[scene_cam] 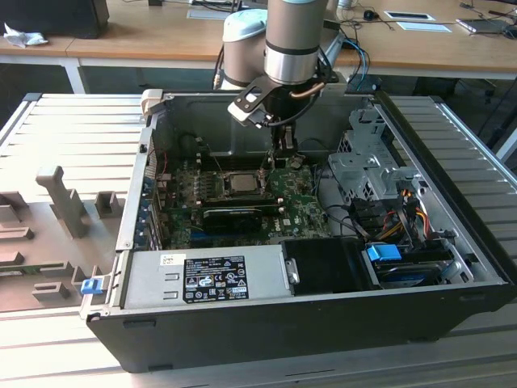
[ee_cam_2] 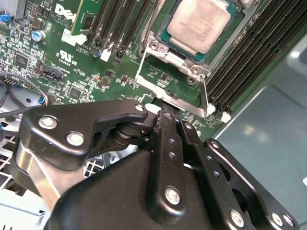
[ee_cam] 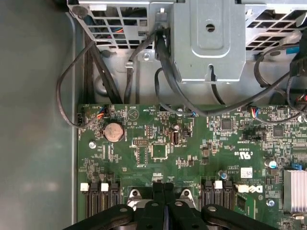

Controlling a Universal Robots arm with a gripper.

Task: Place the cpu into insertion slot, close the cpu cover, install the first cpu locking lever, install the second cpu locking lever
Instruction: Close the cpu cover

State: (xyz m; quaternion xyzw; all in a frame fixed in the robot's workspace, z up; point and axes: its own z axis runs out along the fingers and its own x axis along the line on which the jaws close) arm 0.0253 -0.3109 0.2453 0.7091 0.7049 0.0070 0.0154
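The cpu (ee_cam_2: 201,21), a pale silvery square, lies seated in the insertion slot (ee_cam_2: 158,50) on the green motherboard (ee_cam: 192,153); in the exterior view the cpu (scene_cam: 241,182) is mid-board. The cpu cover (ee_cam_2: 180,101), a thin silver frame, stands swung open off the slot, and green board shows through its cutout. Thin wire levers run along its two sides. My gripper (ee_cam_2: 165,115) is shut, its black fingertips right at the cover's raised far edge. The first wrist view shows my gripper (ee_cam: 163,191) with its fingers pressed together. In the exterior view my gripper (scene_cam: 284,147) hangs inside the case beside the slot.
Open black computer case on a ribbed metal table. A grey power-supply box (scene_cam: 202,279) lies along the near wall and a long black card (scene_cam: 238,214) sits beside the slot. A metal drive cage (scene_cam: 363,170) with cables is at the exterior view's right. Memory slots (ee_cam_2: 249,52) flank the slot.
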